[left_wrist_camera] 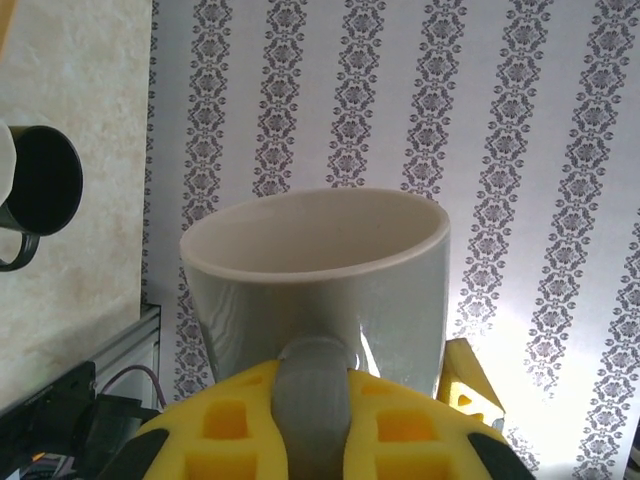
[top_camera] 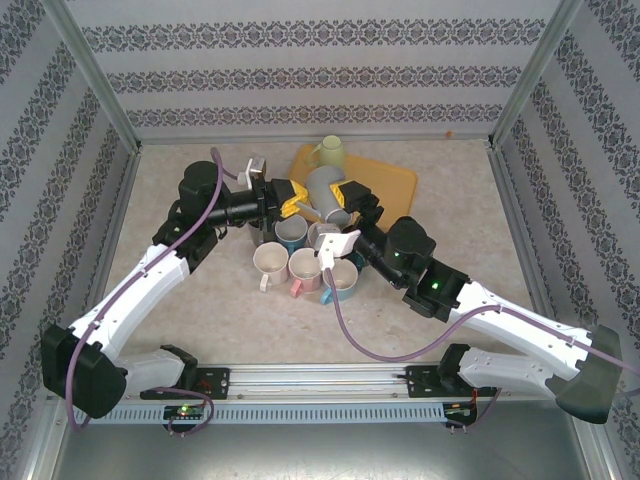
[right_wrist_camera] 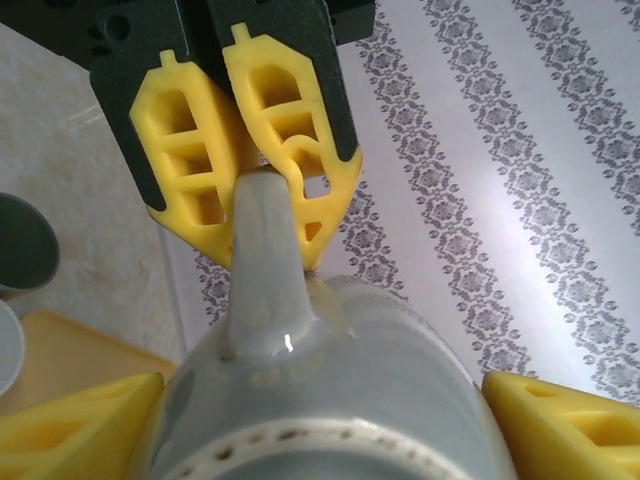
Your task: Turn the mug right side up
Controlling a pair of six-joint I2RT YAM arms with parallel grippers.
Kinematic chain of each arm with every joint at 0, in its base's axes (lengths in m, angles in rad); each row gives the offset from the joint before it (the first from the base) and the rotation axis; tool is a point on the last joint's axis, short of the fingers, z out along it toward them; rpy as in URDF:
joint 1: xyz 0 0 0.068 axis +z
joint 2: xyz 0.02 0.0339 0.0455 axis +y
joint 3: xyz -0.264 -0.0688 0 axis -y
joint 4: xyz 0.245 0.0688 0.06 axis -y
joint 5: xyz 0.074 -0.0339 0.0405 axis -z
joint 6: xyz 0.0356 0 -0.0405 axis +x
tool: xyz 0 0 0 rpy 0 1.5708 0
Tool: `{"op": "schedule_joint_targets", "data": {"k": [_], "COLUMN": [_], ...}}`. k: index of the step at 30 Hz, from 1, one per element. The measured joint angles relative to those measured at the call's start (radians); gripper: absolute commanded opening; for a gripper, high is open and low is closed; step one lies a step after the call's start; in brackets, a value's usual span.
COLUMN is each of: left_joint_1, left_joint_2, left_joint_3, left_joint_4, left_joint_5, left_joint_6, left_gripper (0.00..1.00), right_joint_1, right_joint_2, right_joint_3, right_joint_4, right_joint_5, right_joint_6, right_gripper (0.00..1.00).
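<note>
The grey mug point(top_camera: 324, 187) hangs in the air above the cluster of cups, lying tilted between both grippers. My left gripper point(top_camera: 291, 200) is shut on its handle point(left_wrist_camera: 313, 385), with the yellow pads point(left_wrist_camera: 225, 430) pressed on either side; the mug's open mouth point(left_wrist_camera: 315, 235) faces toward that camera. My right gripper point(top_camera: 350, 196) straddles the mug's base end point(right_wrist_camera: 330, 400), its fingers point(right_wrist_camera: 85, 420) spread wide at each side, a thin gap showing by the right one. In the right wrist view the left gripper point(right_wrist_camera: 245, 170) clamps the handle from above.
Several upright mugs point(top_camera: 300, 262) stand clustered on the table under the held one. A pale yellow mug point(top_camera: 331, 152) sits on an orange board point(top_camera: 392, 180) at the back. A black mug point(left_wrist_camera: 40, 185) and a grey cup point(right_wrist_camera: 20, 245) lie below.
</note>
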Motion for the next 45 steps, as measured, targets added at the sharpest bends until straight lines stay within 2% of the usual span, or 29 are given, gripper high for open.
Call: {"op": "schedule_joint_targets", "data": {"k": [2, 7, 11, 14, 19, 22, 25, 30, 34, 40, 45], "left_joint_1": [0.014, 0.058, 0.058, 0.058, 0.028, -0.079, -0.256, -0.487, -0.646, -0.815, -0.866], "left_joint_2": [-0.01, -0.084, -0.144, -0.163, -0.182, -0.191, -0.192, -0.176, -0.089, 0.065, 0.159], "left_joint_3": [-0.012, -0.012, 0.01, 0.024, 0.024, 0.024, 0.023, -0.002, -0.023, -0.106, -0.254], "left_joint_4": [-0.004, -0.091, -0.147, -0.167, -0.215, -0.264, -0.295, -0.281, -0.237, -0.064, 0.184], "left_joint_5": [-0.01, -0.119, -0.185, -0.22, -0.296, -0.379, -0.464, -0.573, -0.676, -0.769, -0.86], "left_joint_6": [0.03, 0.193, 0.327, 0.418, 0.571, 0.703, 0.85, 1.041, 1.185, 1.369, 1.471], "left_gripper": [0.0, 0.0, 0.0, 0.0, 0.0, 0.0, 0.0, 0.0, 0.0, 0.0, 0.0], "right_joint_1": [-0.001, -0.03, -0.065, -0.126, -0.289, -0.393, -0.463, -0.565, -0.63, -0.655, -0.656], "right_joint_2": [-0.001, -0.034, -0.06, -0.079, -0.083, -0.069, -0.081, -0.089, -0.092, -0.146, -0.196], "right_joint_3": [0.023, 0.068, 0.108, 0.121, 0.193, 0.303, 0.358, 0.447, 0.498, 0.468, 0.435], "right_joint_4": [-0.072, -0.214, -0.288, -0.298, -0.328, -0.395, -0.418, -0.569, -0.653, -0.711, -0.734], "right_joint_5": [-0.027, -0.137, -0.235, -0.32, -0.352, -0.332, -0.286, -0.238, -0.24, -0.253, -0.267], "right_joint_6": [0.051, 0.2, 0.332, 0.497, 0.877, 1.069, 1.21, 1.374, 1.439, 1.47, 1.479], "right_gripper": [0.98, 0.98, 0.98, 0.98, 0.94, 0.9, 0.89, 0.87, 0.88, 0.88, 0.88]}}
